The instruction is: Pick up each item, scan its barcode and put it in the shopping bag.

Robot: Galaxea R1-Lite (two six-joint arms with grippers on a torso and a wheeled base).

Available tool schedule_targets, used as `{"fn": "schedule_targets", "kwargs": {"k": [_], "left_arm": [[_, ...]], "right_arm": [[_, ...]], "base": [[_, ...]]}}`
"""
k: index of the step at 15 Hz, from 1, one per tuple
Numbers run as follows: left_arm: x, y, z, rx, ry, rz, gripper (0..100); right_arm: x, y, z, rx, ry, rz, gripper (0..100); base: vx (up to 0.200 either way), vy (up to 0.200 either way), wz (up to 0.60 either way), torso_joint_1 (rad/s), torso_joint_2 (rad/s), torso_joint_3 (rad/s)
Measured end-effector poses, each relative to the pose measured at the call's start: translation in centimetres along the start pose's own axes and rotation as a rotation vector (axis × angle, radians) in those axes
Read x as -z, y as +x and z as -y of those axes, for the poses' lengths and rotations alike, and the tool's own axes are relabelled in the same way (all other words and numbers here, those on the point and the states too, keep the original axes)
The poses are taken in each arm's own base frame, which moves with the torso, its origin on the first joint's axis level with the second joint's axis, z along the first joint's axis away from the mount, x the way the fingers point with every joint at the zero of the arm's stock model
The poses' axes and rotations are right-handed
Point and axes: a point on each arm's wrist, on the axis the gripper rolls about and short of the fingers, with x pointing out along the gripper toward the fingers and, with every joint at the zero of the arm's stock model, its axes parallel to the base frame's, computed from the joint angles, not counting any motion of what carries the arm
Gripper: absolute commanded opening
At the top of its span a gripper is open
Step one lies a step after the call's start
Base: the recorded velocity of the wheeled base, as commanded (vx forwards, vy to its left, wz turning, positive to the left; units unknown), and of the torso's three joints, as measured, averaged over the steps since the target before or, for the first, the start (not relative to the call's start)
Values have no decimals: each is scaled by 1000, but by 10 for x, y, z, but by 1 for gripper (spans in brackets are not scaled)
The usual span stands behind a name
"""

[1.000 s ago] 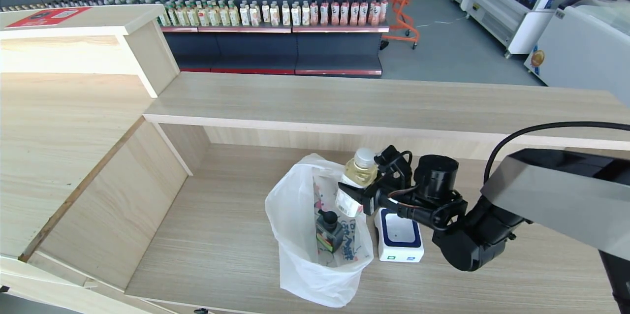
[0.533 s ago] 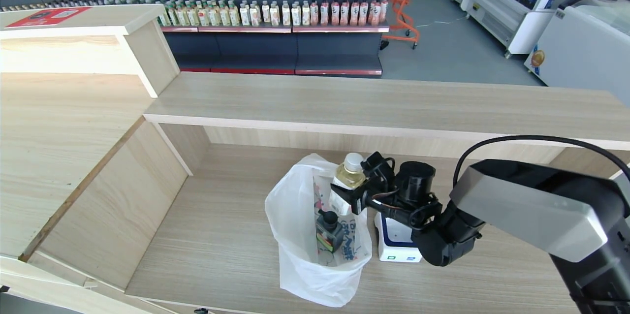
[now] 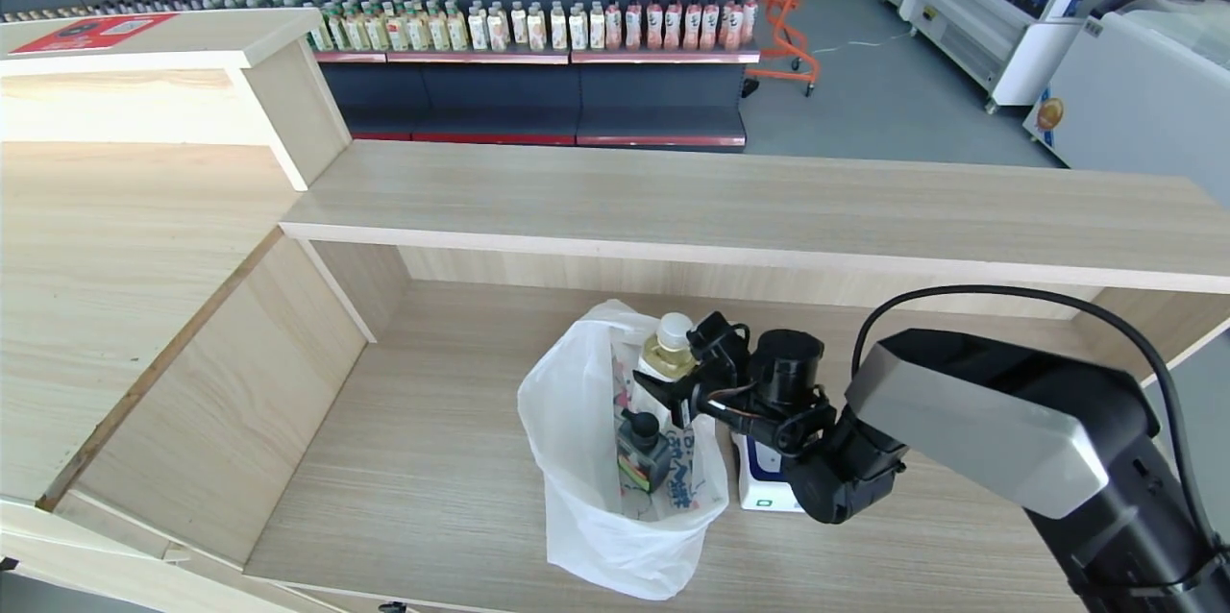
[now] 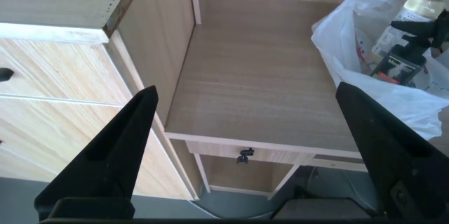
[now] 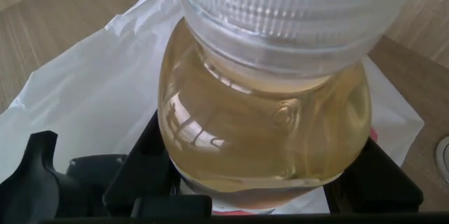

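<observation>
Your right arm (image 3: 971,421) comes in from the lower right of the head view, its forearm slanting up and to the left. The wrist is turned so the right pincer (image 3: 665,390) points leftward. Its fingers (image 5: 133,182) press on both sides of an upright bottle (image 3: 666,352), just below the shoulder. Your left pincer (image 4: 245,94) sits high, its fingers (image 4: 112,154) spread wide apart.

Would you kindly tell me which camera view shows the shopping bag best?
The head view: the shopping bag shows whole, standing open on the counter. The left wrist view catches part of it from the side; the right wrist view shows a stretch of white plastic behind the bottle.
</observation>
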Motion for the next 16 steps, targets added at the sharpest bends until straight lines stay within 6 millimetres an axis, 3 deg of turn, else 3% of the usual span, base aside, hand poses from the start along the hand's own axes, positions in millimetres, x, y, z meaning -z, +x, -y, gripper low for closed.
{"fn": "schedule_targets", "kwargs": {"k": [1, 2, 6, 10, 13, 16], "left_arm": [[0, 0, 0, 0, 0, 0, 100], [0, 0, 0, 0, 0, 0, 100], [0, 0, 0, 0, 0, 0, 100], [0, 0, 0, 0, 0, 0, 100], [0, 0, 0, 0, 0, 0, 100], [0, 0, 0, 0, 0, 0, 100]], "right_arm": [[2, 0, -1, -1, -14, -7, 0], [4, 0, -1, -2, -18, -8, 100], [-2, -6, -2, -6, 44, -17, 100], [-41, -37, -7, -8, 248, -57, 100], [-85, -83, -10, 5, 358, -140, 100], [-144, -148, -19, 32, 415, -157, 100]], "base": [[0, 0, 0, 0, 0, 0], [0, 0, 0, 0, 0, 0], [0, 0, 0, 0, 0, 0], [0, 0, 0, 0, 0, 0], [0, 0, 0, 0, 0, 0], [0, 0, 0, 0, 0, 0]]}}
